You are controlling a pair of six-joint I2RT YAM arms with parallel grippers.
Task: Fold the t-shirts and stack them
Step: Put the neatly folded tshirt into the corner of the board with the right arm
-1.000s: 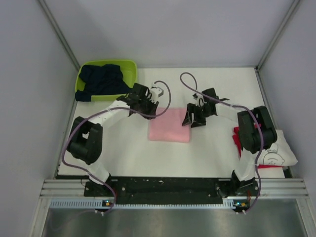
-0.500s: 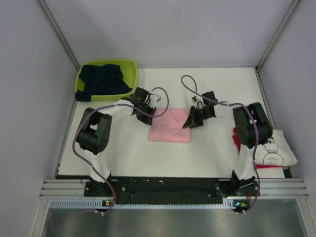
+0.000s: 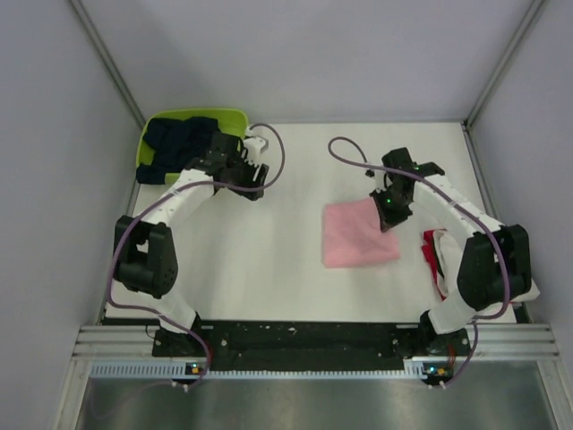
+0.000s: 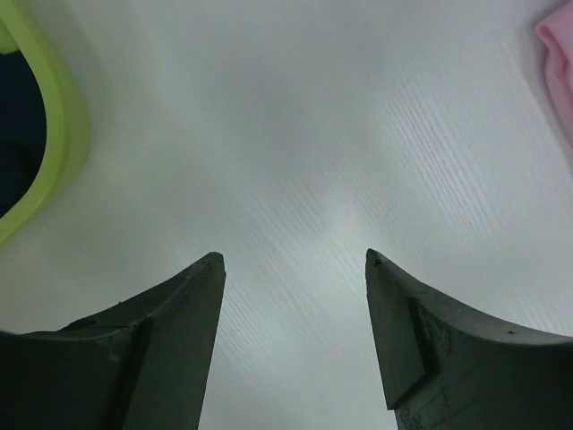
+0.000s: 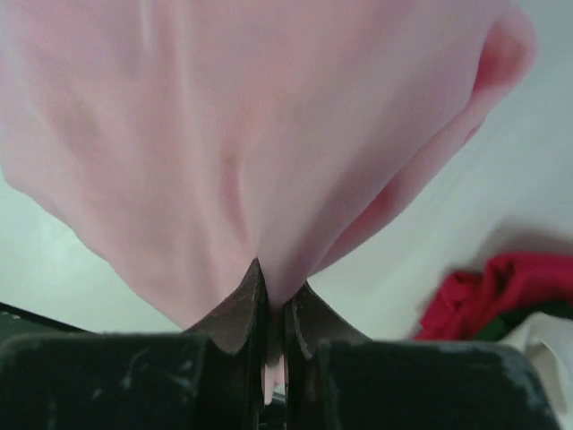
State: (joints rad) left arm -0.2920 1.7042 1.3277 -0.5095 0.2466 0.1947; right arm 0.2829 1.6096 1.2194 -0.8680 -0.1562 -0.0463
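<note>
The folded light pink t-shirt (image 3: 358, 235) lies right of the table's middle. My right gripper (image 3: 391, 206) is shut on its far right edge, and in the right wrist view the pink cloth (image 5: 269, 134) is pinched between the jaws of that gripper (image 5: 277, 288). My left gripper (image 3: 249, 177) hangs open beside the basket with only bare table under it (image 4: 295, 260). The navy t-shirt (image 3: 179, 145) is bunched in the basket. A red t-shirt (image 3: 435, 255) and a white one (image 5: 548, 345) lie at the right edge, mostly under the right arm.
The lime-green basket (image 3: 235, 117) stands at the back left corner; its rim (image 4: 64, 116) shows at the left of the left wrist view. Grey walls close in the table on three sides. The arm bases sit on the near rail.
The right gripper has shut on the pink shirt and pulled it to the right. The left gripper has let go of it, opened wider and moved back-left toward the basket.
</note>
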